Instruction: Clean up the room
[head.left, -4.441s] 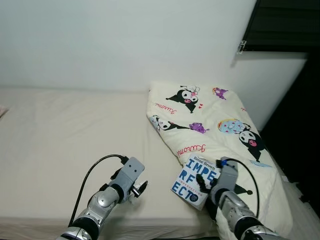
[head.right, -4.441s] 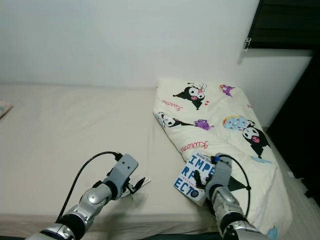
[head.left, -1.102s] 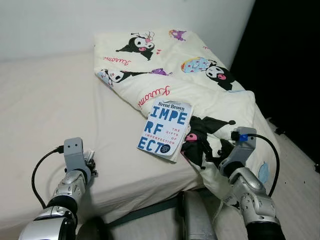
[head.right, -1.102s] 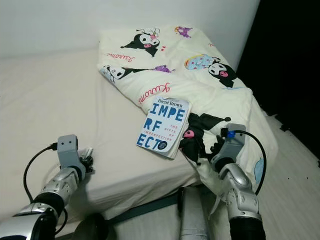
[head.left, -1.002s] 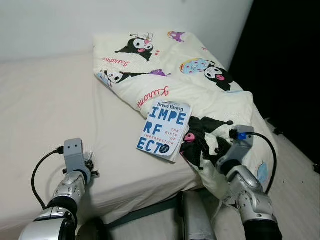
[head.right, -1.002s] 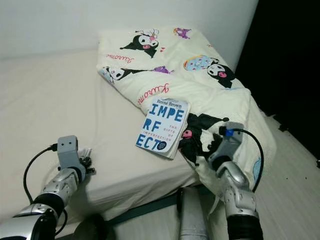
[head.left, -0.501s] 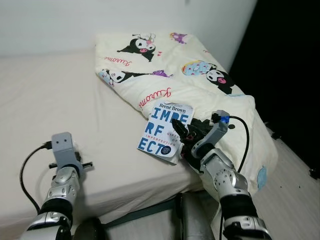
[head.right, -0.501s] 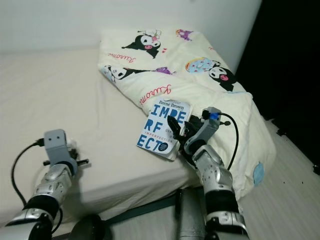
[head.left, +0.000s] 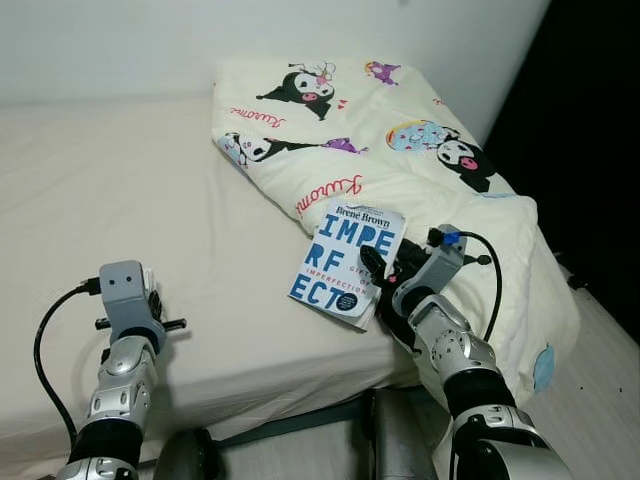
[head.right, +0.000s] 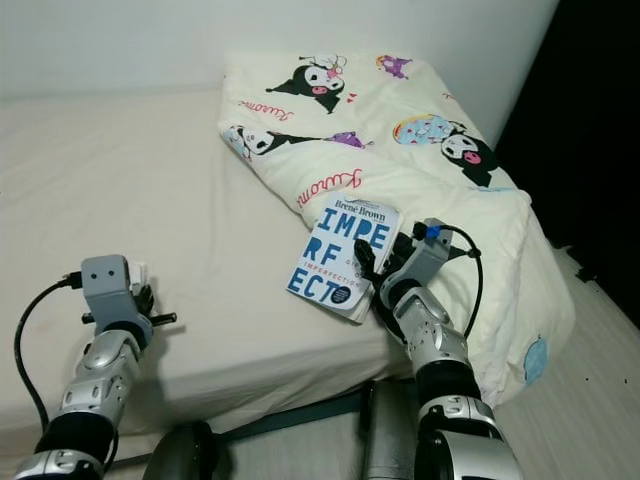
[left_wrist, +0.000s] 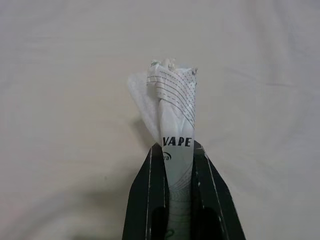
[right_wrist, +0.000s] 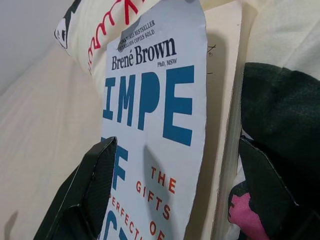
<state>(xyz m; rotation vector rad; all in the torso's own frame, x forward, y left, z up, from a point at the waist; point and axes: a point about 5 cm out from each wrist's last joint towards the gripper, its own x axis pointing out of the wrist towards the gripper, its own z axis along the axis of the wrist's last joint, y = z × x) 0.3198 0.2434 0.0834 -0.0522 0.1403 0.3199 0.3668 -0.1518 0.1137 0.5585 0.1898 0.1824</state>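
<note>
A blue-and-white paperback book (head.left: 347, 258) lies on the bed, partly on the edge of a cream cartoon-print blanket (head.left: 400, 150). My right gripper (right_wrist: 175, 150) is open at the book's right side. One finger (right_wrist: 95, 185) rests over the cover and the other finger (right_wrist: 265, 190) is on the blanket side of the page edge. My left gripper (left_wrist: 178, 150) is low over the bare mattress at the left, shut on a crumpled white wrapper (left_wrist: 172, 100) printed "VAPE". The wrapper sticks out past the fingertips.
The beige mattress (head.left: 150, 180) stretches wide to the left and back, up to a white wall. The blanket hangs over the bed's right edge (head.left: 540, 330). Beyond it are a dark wall and a strip of pale floor (head.left: 600, 340).
My right gripper has swung left from the blanket's hanging edge onto the book and now straddles its right edge. The left gripper still holds the wrapper. The camera has shifted a little.
</note>
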